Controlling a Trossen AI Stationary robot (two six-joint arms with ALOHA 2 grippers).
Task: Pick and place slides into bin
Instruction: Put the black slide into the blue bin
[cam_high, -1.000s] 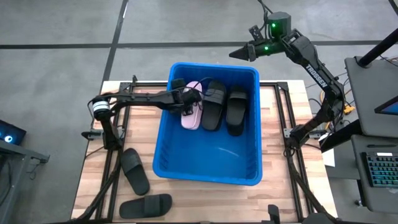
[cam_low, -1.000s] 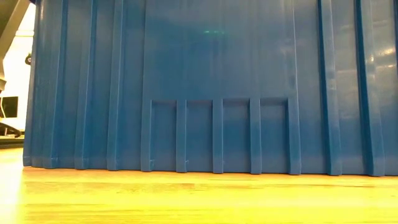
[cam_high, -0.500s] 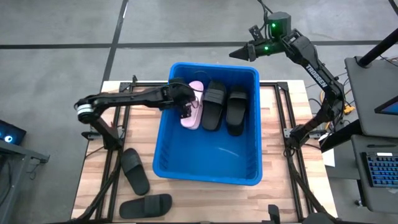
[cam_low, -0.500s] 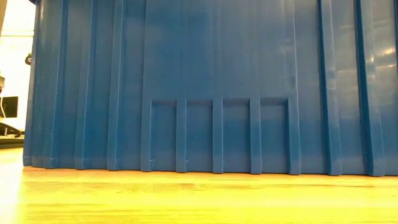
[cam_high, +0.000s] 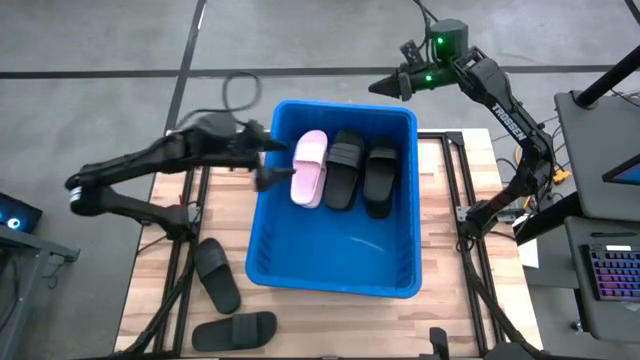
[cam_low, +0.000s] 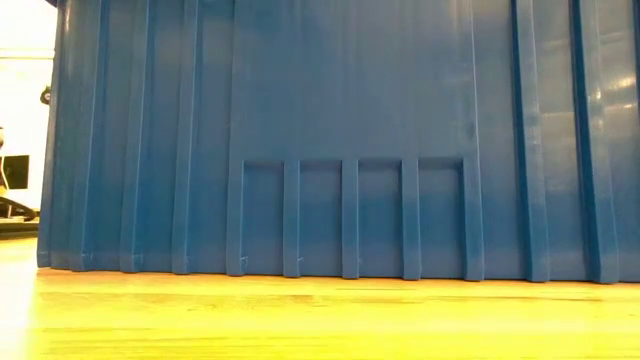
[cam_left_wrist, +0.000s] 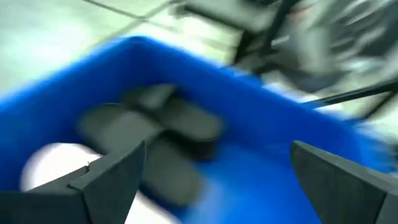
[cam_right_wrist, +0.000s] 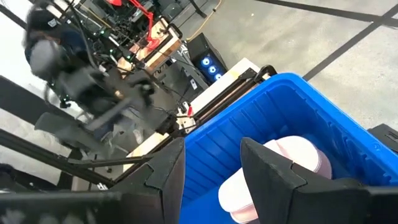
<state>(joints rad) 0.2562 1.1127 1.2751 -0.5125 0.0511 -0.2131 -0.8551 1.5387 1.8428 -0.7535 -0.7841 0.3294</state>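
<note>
On your wooden surface (cam_high: 440, 260), the left claw (cam_high: 262, 165) hung wide open and empty at the bin (cam_high: 335, 285) rim, pink slide (cam_high: 308, 168) lying inside, while the right claw (cam_high: 385, 86) waited, part-open, empty.

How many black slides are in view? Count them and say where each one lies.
4. Two black slides lie in the blue bin beside the pink slide; two lie on the table's left front. Others may be hidden.

Even bright light, left wrist view heavily motion-blurred, low view perhaps overexposed
</note>
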